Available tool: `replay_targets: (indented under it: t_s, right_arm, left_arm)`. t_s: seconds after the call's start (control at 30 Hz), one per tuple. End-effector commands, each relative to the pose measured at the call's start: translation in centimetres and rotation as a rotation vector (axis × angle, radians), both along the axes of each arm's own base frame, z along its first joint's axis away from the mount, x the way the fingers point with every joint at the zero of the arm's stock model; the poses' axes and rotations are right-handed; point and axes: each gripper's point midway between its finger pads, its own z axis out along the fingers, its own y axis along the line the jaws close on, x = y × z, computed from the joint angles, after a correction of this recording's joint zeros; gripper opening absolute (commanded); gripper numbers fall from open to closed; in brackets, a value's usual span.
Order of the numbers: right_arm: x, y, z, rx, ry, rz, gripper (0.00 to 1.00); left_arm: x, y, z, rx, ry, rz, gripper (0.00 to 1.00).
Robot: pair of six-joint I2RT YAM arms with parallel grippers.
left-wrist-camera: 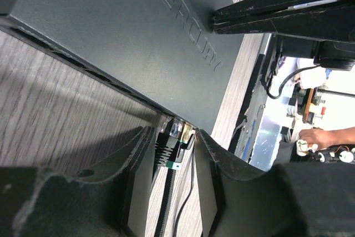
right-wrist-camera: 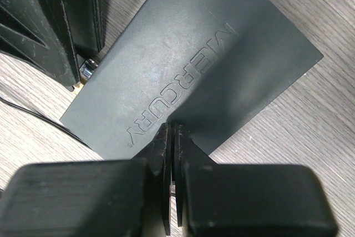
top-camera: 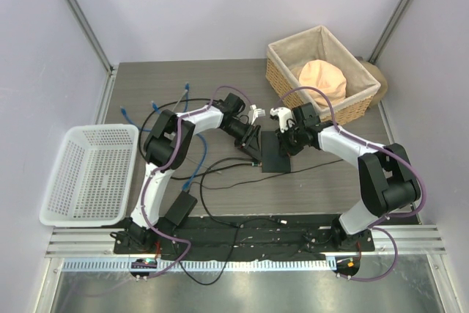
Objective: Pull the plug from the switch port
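Observation:
The switch [top-camera: 277,155] is a flat dark-grey box lying mid-table; its lid reads MERCURY in the left wrist view [left-wrist-camera: 138,31] and in the right wrist view [right-wrist-camera: 183,65]. A black plug [left-wrist-camera: 168,149] with a green tab sits in a port at the switch's edge, its clear tip still inside. My left gripper [top-camera: 253,153] [left-wrist-camera: 175,145] has its fingers [left-wrist-camera: 138,162] part open on both sides of the plug. My right gripper [top-camera: 287,141] [right-wrist-camera: 172,129] is shut, holding nothing, with its tips resting on the switch's lid.
A white plastic basket [top-camera: 91,174] stands at the left. A wicker basket [top-camera: 282,71] holding a peach-coloured lump stands at the back right. Blue-tipped cables [top-camera: 186,93] and black leads lie behind and under the left arm. A black power adapter [top-camera: 179,207] lies near the front.

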Motion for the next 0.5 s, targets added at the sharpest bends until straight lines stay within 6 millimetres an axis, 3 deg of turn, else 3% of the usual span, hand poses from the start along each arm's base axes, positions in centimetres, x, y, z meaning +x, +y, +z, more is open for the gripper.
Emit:
replay_targets:
  t_s: [0.0,0.47]
  right_arm:
    - [-2.6,-2.3,-2.8,-0.108,0.092,-0.017,0.01]
    - [-2.7,-2.5,-2.8,-0.112,0.086,-0.023,0.01]
  left_arm:
    - [-0.7,0.6,-3.4,0.099,-0.016,-0.018,0.39]
    - [-0.5,0.8,-5.0,0.187,-0.061,-0.001,0.38]
